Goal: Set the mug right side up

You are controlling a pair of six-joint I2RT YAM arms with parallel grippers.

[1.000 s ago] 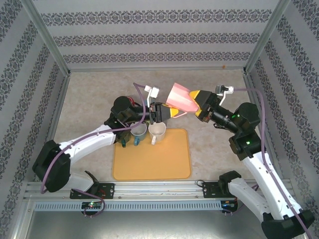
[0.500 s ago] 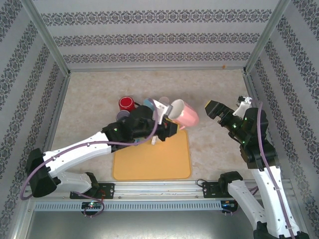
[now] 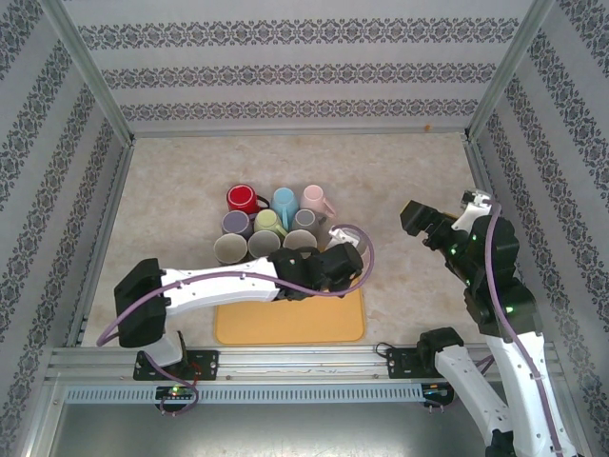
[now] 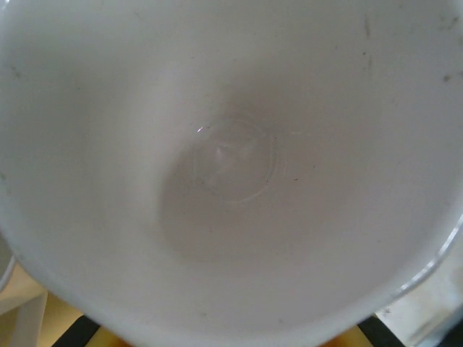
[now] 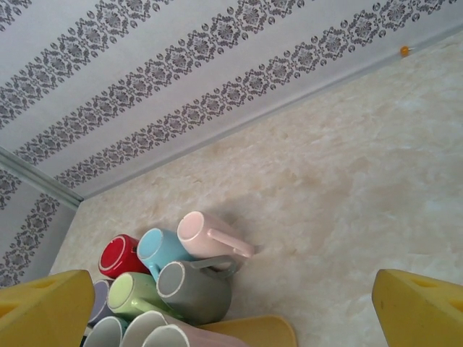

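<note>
The pink mug [image 3: 346,237] stands with its mouth up at the right end of a cluster of mugs, by the far right corner of the yellow mat [image 3: 285,319]. My left gripper [image 3: 334,258] is shut on its near rim. In the left wrist view the mug's pale inside [image 4: 231,159] is right under the camera, and the fingertips are hidden. My right gripper [image 3: 420,218] hangs open and empty to the right of the mug, well apart from it. Its yellow fingers [image 5: 43,311] frame the right wrist view.
Several other mugs crowd together left of the held one: red [image 3: 242,198], blue [image 3: 284,200], pink [image 3: 313,198], purple [image 3: 234,223], green [image 3: 268,222] and grey [image 3: 306,220]. The same cluster [image 5: 192,289] sits low in the right wrist view. Patterned walls enclose the table.
The right gripper drew back from the pink mug to the right. The left arm swung the mug down from mid-air to the cluster's right end, mouth up.
</note>
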